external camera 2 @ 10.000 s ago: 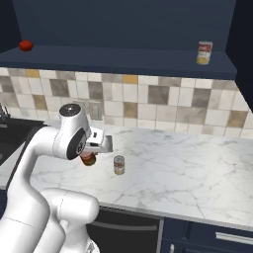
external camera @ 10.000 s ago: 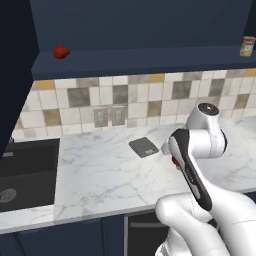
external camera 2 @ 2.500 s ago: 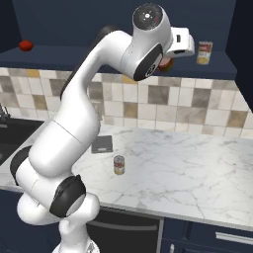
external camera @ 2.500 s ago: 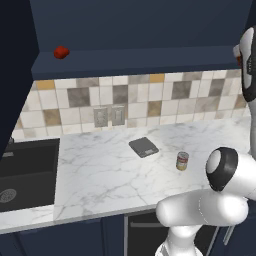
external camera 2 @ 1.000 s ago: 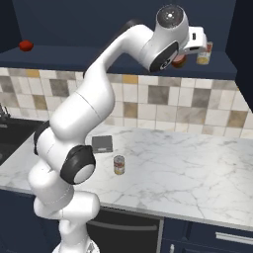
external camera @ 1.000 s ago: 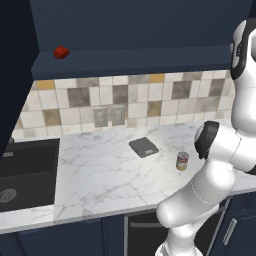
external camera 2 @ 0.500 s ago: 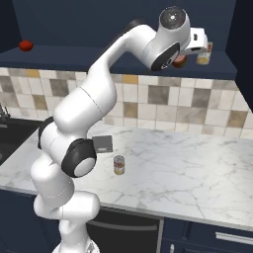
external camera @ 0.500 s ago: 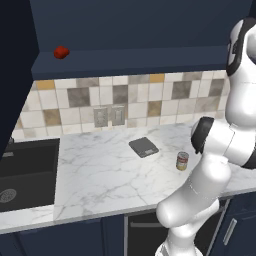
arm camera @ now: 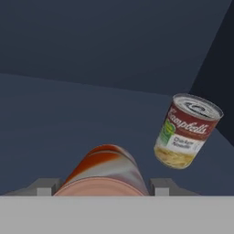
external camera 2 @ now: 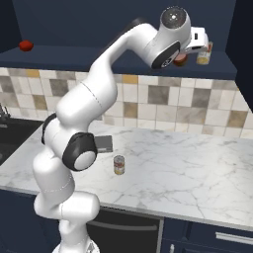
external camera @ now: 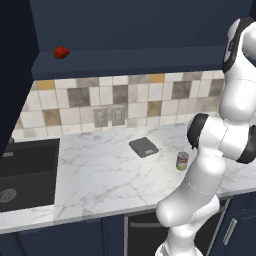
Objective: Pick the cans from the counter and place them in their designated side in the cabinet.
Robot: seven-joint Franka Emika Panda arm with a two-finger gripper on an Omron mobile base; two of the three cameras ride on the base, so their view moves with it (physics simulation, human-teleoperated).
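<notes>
End effector [external camera 2: 190, 55]: I see it raised to the cabinet [external camera 2: 118, 20] shelf at the right end, clamped on the red can [arm camera: 106, 171]. In the hand view the two tips sit on either side of that can, their lower parts cut off by the bottom of the picture.
Red can: in my hand view it lies lengthwise between the tips, its near end cropped. From the right base view I get just a red sliver under the hand, so I cannot tell whether it touches the shelf.
Labelled can on shelf [arm camera: 187, 131]: it stands near the right wall of the cabinet, just beside the red can. In the right base view the hand partly covers it.
Small can [external camera 2: 118, 164]: upright on the table [external camera 2: 197, 173], about midway between the front edge and the backsplash, close to the arm's lower links. Its label is too small for me to read.
Scale-like grey pad [external camera: 144, 146]: flat on the table, behind the small can; in the right base view the arm hides most of it.
Red lump [external camera: 61, 52]: at the shelf's left end, well apart from the cans.
Sink [external camera: 25, 172]: cut off at the left edge.
</notes>
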